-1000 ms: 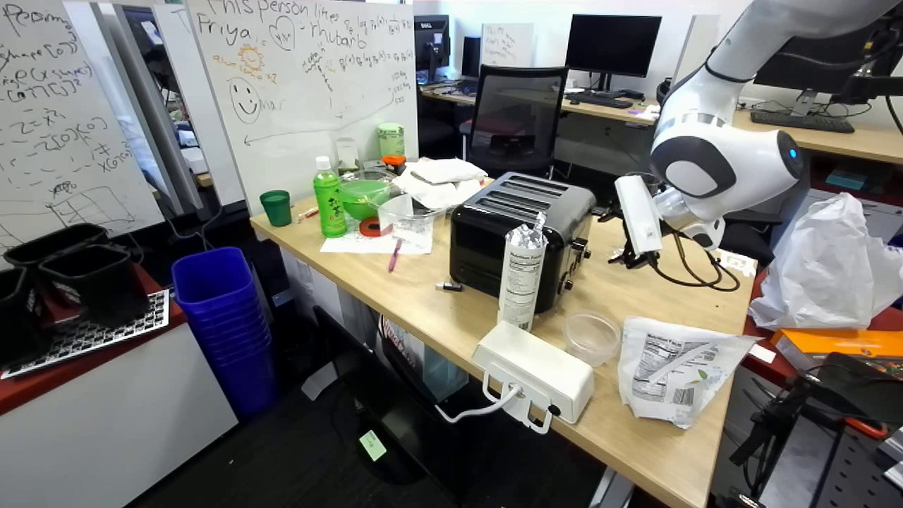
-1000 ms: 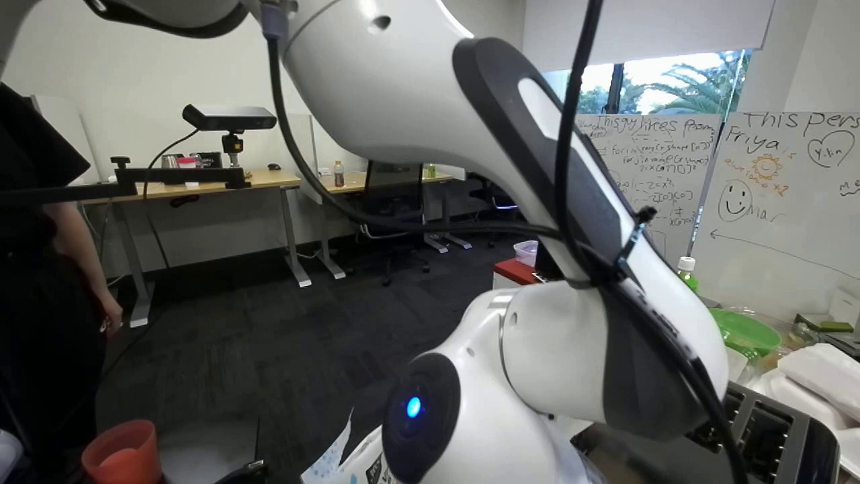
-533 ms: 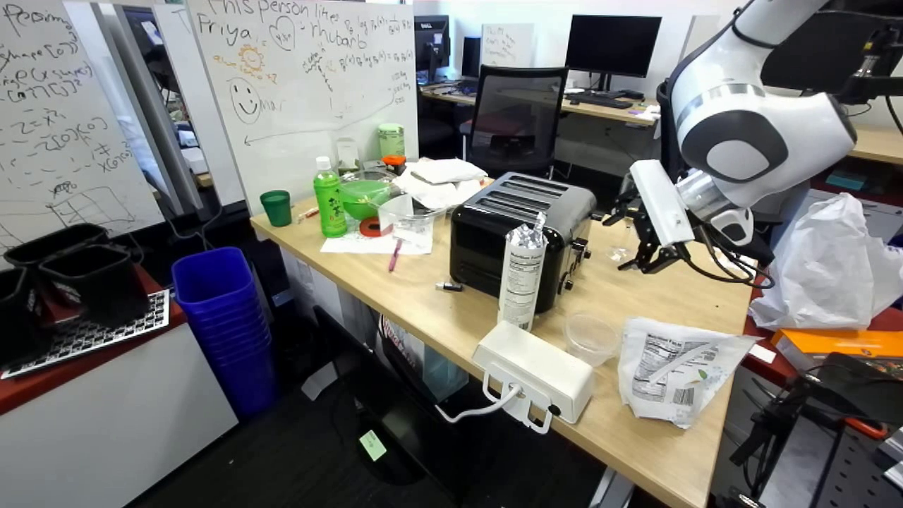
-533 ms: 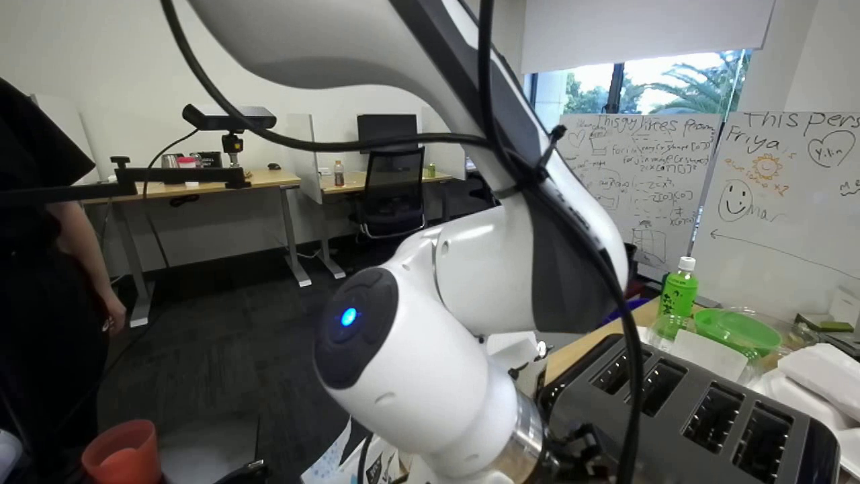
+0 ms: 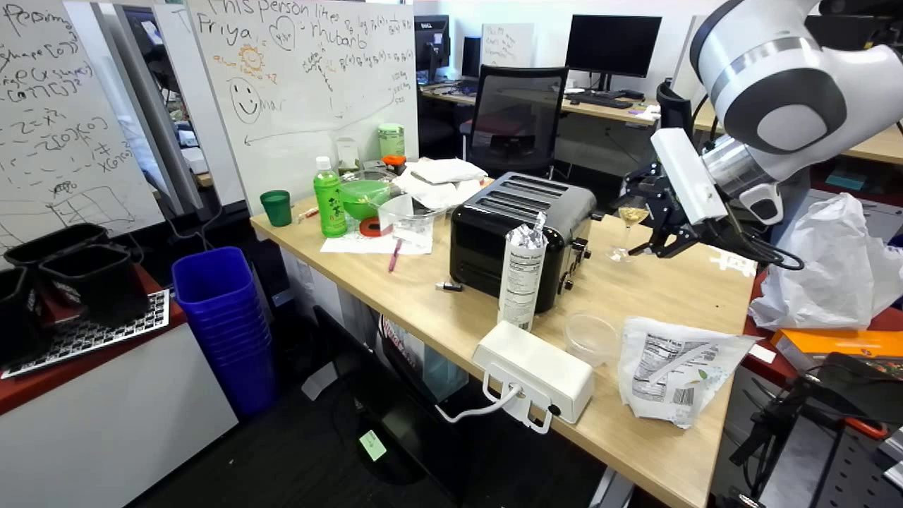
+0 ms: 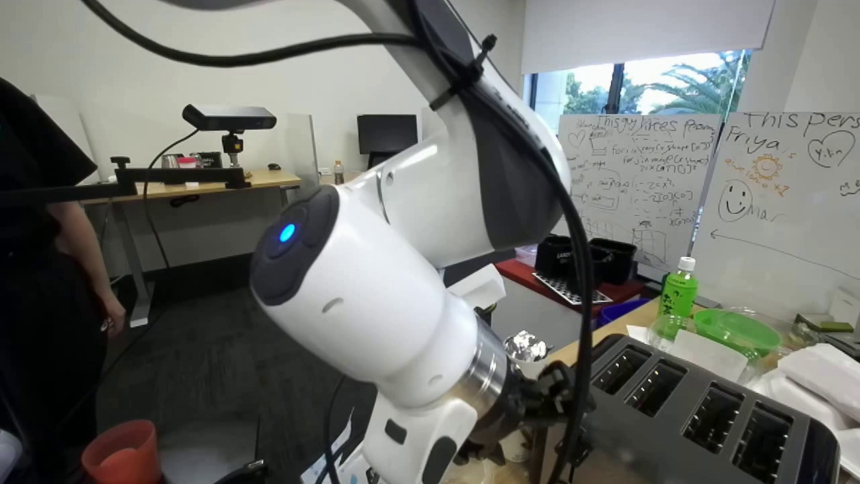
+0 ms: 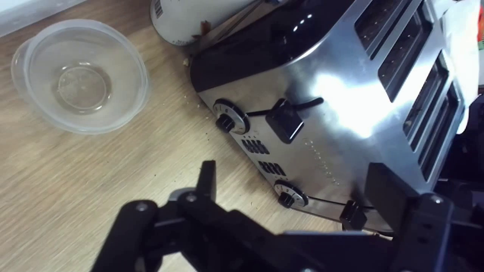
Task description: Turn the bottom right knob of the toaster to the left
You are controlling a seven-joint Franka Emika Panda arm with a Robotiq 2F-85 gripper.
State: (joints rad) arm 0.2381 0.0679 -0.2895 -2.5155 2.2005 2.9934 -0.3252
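The black two-fingered end effector [image 7: 292,164] gapes; the boxy silver-and-black metal toaster [image 7: 329,113] sits at two o'clock in the wrist view.

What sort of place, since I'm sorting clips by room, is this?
Probably an office or lab workspace: there's a written-on whiteboard, with a mesh-backed chair and a computer monitor in the background.
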